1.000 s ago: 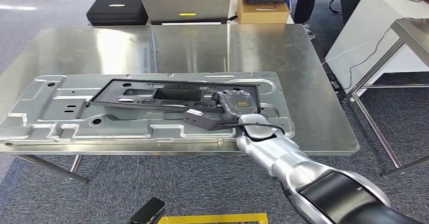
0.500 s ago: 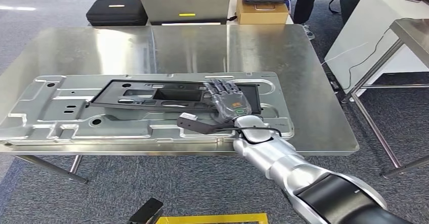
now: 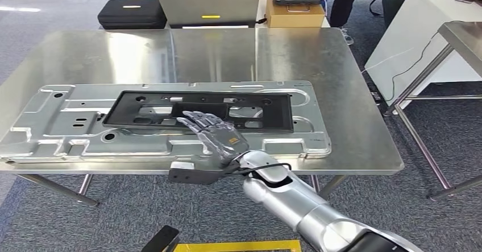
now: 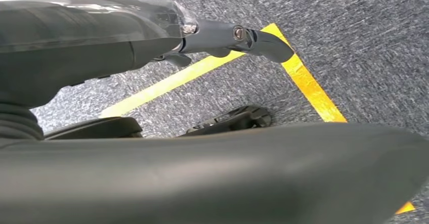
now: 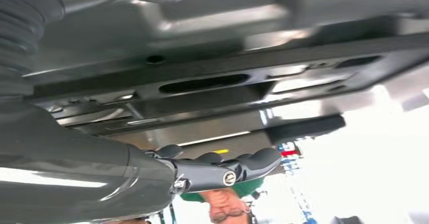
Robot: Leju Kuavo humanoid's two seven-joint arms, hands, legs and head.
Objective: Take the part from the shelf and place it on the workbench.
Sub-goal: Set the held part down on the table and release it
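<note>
Part: you see the black plastic frame lying flat on the stamped metal panel, on the steel workbench.
Right hand: released, fingers spread, tips over the frame's near edge.
Left hand: grasps nothing, fingers apart.

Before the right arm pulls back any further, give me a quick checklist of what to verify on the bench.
1. Black frame part lies flat on the stamped metal panel: ok.
2. Right hand holds nothing, fingers spread: ok.
3. Right hand off the part: cannot tell; in the head view its fingertips overlap the frame's near edge.
4. Panel fully supported by the steel workbench: ok, though its near edge sits close to the bench edge.
5. Left hand away from the bench: ok, it hangs over the carpet and yellow floor tape.
6. People seated behind the laptop stay beyond the bench's far side: ok.
</note>
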